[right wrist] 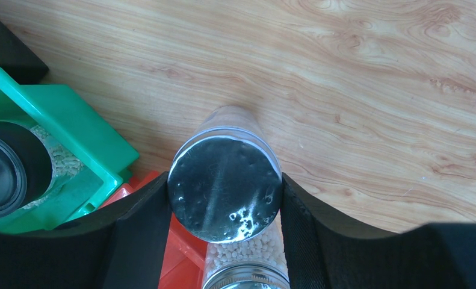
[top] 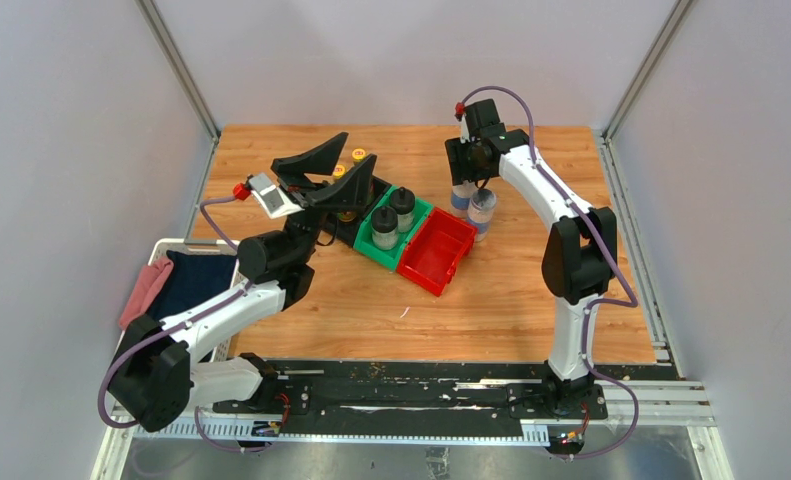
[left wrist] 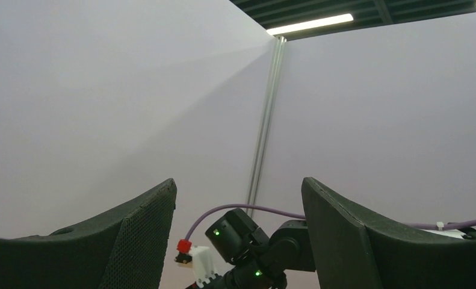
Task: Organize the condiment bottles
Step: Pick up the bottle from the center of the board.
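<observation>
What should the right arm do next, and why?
Probably lift the shaker and carry it over the red bin: the right gripper clamps its lid on both sides, and that bin stands empty close beside it.

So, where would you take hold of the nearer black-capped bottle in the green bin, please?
Probably by its black cap, coming straight down: the bottle stands upright, the green bin's walls hide its lower sides, and its twin stands close behind it.

two shakers, four bottles, three bins
</observation>
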`<state>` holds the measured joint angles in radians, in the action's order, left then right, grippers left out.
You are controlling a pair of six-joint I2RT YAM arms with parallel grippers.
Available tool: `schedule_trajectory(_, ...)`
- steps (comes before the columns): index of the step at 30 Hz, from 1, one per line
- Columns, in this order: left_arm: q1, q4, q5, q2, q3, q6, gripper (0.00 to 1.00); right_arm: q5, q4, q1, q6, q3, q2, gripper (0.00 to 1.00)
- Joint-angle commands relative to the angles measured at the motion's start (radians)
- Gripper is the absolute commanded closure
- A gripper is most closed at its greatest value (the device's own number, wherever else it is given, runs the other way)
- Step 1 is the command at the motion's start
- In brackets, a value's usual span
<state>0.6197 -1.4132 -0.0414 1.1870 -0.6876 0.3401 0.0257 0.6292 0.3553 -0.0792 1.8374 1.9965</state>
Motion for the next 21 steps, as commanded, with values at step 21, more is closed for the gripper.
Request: schedule_trajectory(21,0.028,-0.008,0.012,-0.034,0.017,-0.065,0.21,0.019,-0.015,0.007,0.010,-0.015,-0.038,1.00)
